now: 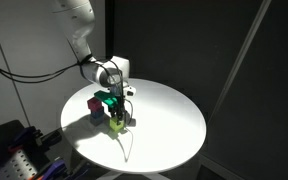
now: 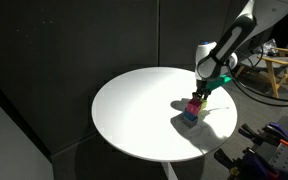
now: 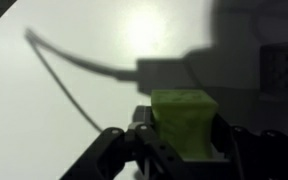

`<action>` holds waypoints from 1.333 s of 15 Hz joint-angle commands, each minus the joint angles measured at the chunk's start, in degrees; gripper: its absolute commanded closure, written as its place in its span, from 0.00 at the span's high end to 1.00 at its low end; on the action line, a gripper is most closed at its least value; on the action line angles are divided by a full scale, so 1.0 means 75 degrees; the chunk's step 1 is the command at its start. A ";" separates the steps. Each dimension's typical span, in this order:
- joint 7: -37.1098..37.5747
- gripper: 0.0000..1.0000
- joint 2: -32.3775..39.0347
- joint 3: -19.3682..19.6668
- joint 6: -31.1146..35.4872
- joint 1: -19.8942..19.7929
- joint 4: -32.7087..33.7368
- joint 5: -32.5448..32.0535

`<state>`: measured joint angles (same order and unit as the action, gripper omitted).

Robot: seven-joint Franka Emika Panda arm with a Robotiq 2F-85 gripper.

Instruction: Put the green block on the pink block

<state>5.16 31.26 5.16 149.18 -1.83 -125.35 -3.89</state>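
Round white table (image 1: 169, 115) on a dark floor, with a Franka arm reaching in from the table's edge. The small pink-magenta cube (image 2: 194, 104) serves as the reference. It sits on top of a small dark blue cube (image 2: 189, 119), and the two form a short stack on the tabletop, seen in both exterior views (pink (image 1: 95, 104), blue (image 1: 96, 119)).

The Robotiq gripper (image 3: 184, 140) is closed around the small lime-green cube (image 3: 184, 115). In the wrist view its two dark fingers (image 3: 144, 142) press the cube's opposite sides, and the cube's top face and front edge stay exposed. In an exterior view the lime cube (image 1: 117, 125) appears just beside the pink cube, at about the same height in the image. No contact between the lime cube and the stack is visible. Whether the lime cube's underside touches the tabletop cannot be told.

The thin dark shadow of a cable (image 1: 130, 147) lies on the table, running from near the gripper towards the rim on the side of the lime cube away from the pink cube. It shows as a curved line in the wrist view (image 3: 64, 80).

The stack stands near the table rim on the arm's side. Beyond the pink cube, away from the arm, most of the tabletop (image 2: 134, 110) is open white surface out to the far rim.
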 commanded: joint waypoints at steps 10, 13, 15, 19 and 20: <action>-0.0195 0.28 -0.1110 0.0063 -0.0754 0.0051 -0.0188 -0.0212; -0.0223 0.28 -0.1366 0.0061 -0.0935 0.0068 -0.0230 -0.0263; -0.0189 0.28 -0.1528 0.0064 -0.1049 0.0089 -0.0257 -0.0333; -0.0168 0.28 -0.1840 0.0031 -0.1329 0.0127 -0.0295 -0.0398; -0.0167 0.28 -0.1921 0.0019 -0.1399 0.0141 -0.0307 -0.0407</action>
<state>4.18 20.28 5.25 140.92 -1.17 -126.16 -5.36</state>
